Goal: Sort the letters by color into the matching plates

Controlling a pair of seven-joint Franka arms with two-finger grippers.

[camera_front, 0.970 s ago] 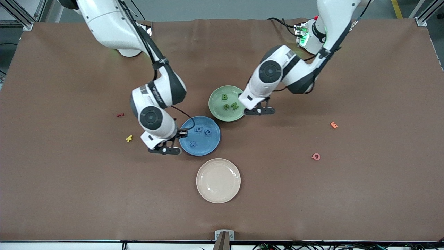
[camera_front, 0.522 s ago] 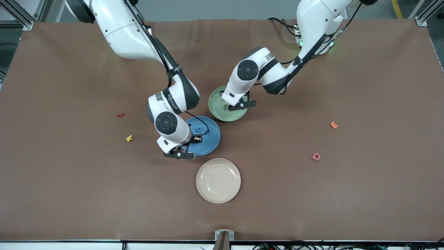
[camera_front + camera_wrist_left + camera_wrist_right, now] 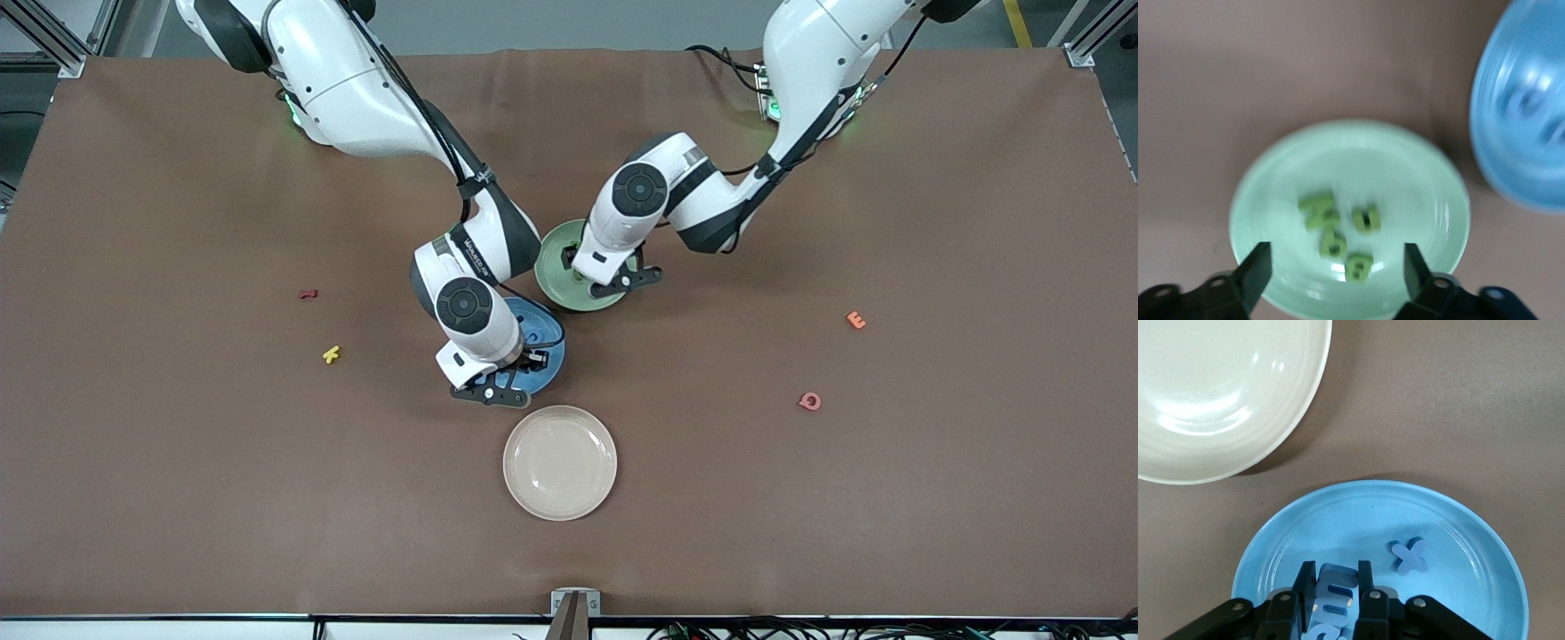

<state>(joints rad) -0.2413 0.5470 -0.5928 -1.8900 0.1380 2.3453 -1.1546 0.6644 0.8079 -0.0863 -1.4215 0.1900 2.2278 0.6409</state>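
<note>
My left gripper hangs open over the pale green plate, with nothing between its fingers. Several green letters lie in a cluster in that plate. In the front view the left hand covers much of the green plate. My right gripper is shut on a blue letter E just above the blue plate. A blue X lies in that plate. Seen from the front, the right gripper is over the blue plate, which sits nearer the camera than the green one.
A cream plate sits nearer the camera than the blue plate. A small red letter and a yellow K lie toward the right arm's end. An orange E and a pink Q lie toward the left arm's end.
The left gripper moved in over the green plate and opened. The right arm carried the blue letter from beside the blue plate to over it.
</note>
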